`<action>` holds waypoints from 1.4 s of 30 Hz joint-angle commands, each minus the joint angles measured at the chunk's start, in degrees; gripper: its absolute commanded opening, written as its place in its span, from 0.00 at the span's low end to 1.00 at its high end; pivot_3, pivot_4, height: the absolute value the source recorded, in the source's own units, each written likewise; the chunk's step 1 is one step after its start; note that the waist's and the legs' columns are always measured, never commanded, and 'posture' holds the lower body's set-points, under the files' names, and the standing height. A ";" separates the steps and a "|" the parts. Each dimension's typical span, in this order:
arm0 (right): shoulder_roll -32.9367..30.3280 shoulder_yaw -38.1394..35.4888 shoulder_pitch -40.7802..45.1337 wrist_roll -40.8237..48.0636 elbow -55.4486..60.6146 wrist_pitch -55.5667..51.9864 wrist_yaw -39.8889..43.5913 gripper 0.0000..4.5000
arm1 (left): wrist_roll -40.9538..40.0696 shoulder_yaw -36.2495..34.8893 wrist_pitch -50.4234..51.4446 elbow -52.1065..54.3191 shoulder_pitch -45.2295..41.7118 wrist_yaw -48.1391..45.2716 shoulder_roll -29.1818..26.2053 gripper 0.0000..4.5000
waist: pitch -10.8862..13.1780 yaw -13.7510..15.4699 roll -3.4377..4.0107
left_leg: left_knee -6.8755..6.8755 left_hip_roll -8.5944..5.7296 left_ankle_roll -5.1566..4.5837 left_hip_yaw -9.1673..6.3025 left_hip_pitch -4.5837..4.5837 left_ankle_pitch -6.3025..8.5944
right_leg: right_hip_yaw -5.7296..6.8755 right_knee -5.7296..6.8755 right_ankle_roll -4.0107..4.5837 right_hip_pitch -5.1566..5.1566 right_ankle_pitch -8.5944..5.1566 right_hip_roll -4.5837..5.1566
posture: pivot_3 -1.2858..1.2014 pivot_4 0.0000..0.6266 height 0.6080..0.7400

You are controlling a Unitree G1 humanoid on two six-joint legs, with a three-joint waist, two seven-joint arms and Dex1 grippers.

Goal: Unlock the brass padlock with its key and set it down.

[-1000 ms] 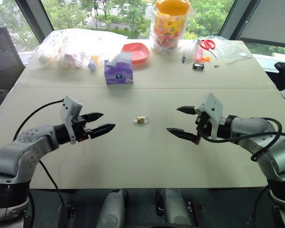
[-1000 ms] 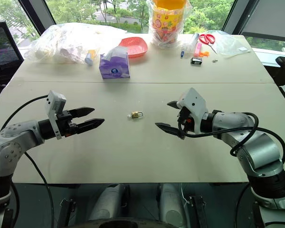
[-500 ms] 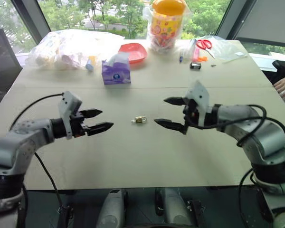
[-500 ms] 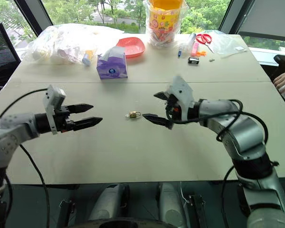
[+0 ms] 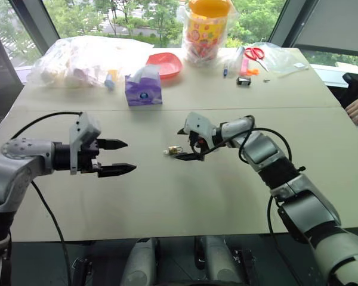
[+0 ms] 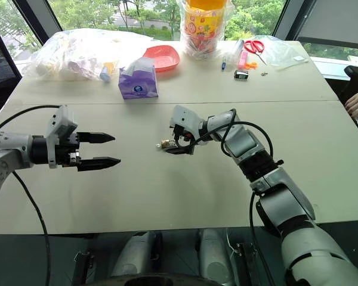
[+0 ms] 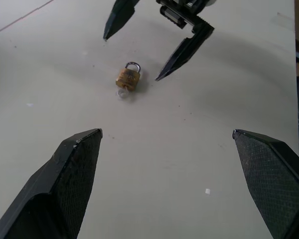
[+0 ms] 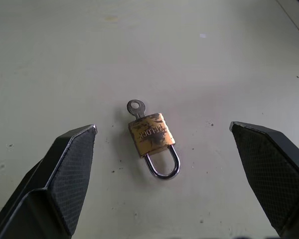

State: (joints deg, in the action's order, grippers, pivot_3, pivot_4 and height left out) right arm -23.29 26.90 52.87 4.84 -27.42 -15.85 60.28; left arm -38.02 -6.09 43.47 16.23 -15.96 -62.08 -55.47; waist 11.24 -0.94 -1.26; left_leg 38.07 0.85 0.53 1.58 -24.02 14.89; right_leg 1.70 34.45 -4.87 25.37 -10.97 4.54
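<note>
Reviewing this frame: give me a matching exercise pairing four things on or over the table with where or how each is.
Things:
1. brass padlock
2. key
3. right pincer
4. left pincer

States:
A. open, off to one side of the padlock, apart from it
B. sticking out of the body's end opposite the shackle
C. open, fingers either side of the padlock, not touching
D. lying flat on the table, shackle closed

Pairs: 1-D, 2-B, 3-C, 4-A

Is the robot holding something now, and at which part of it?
Nothing is held. The brass padlock lies on the table with the key in it, between the open right gripper fingers.
</note>
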 commanded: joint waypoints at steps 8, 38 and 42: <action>6.62 -0.88 5.72 -5.96 -15.90 10.15 5.46 0.71 | -1.77 -4.55 1.27 5.12 3.27 3.39 0.37 1.00 | 0.00 -0.18 0.00 | 0.02 0.00 0.04 -0.01 0.13 -0.03 | 0.00 0.18 0.00 -0.03 0.00 0.00 | 0.52 0.24 1.00; -5.82 -11.92 -8.61 -14.14 28.38 17.69 -11.57 0.16 | 2.26 6.17 -4.66 -38.74 -32.26 -8.13 22.93 0.44 | -0.02 0.28 -0.06 | 0.11 -0.03 0.32 -0.04 0.62 -0.21 | -0.07 0.73 0.00 -0.32 -0.05 -0.08 | 0.52 0.24 1.00; -5.95 -11.76 -9.34 -14.34 30.44 16.22 -11.78 0.16 | 3.42 5.74 -5.95 -42.82 -35.58 -9.28 25.37 0.44 | -0.02 0.26 -0.06 | 0.12 -0.05 0.31 -0.05 0.58 -0.20 | -0.07 0.70 -0.01 -0.32 -0.05 -0.06 | 0.52 0.24 1.00</action>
State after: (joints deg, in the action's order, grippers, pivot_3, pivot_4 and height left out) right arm -28.85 16.39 43.09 -9.59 0.12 0.71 49.26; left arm -35.00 0.61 38.89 -26.35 -49.60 -70.43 -30.36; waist 11.21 -0.68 -1.32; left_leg 38.18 0.79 0.84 1.53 -23.44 14.68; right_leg 1.64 35.15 -4.87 25.04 -11.02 4.49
